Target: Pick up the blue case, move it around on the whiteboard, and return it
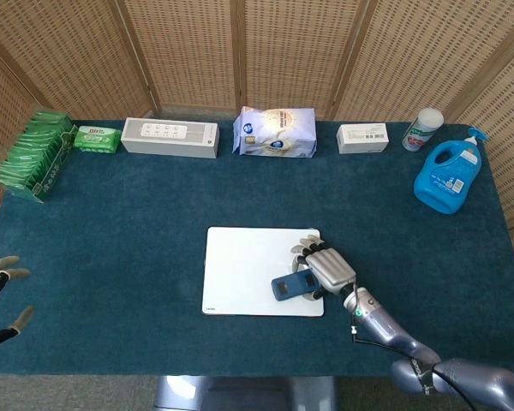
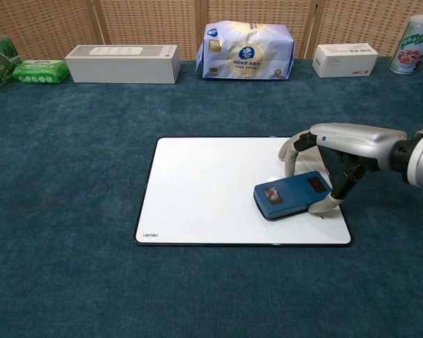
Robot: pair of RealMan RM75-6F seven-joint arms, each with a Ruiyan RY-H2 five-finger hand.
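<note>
chest view: right hand (image 2: pixel 338 151) arches over the blue case (image 2: pixel 292 196) on the whiteboard (image 2: pixel 197 190), fingers clasping its right end; case looks rigid, light, likely slippery.

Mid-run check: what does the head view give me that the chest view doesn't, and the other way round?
Only the head view shows the left hand, open at the table's left edge, the whole blue detergent bottle and the full rack of green packets. Only the chest view shows, side-on, the right hand arched over the blue case, fingers on its far and near sides, and the dark patches on the case's top. Both show the case held on the whiteboard toward its right side, plus the back row: long white box and tissue pack.
</note>
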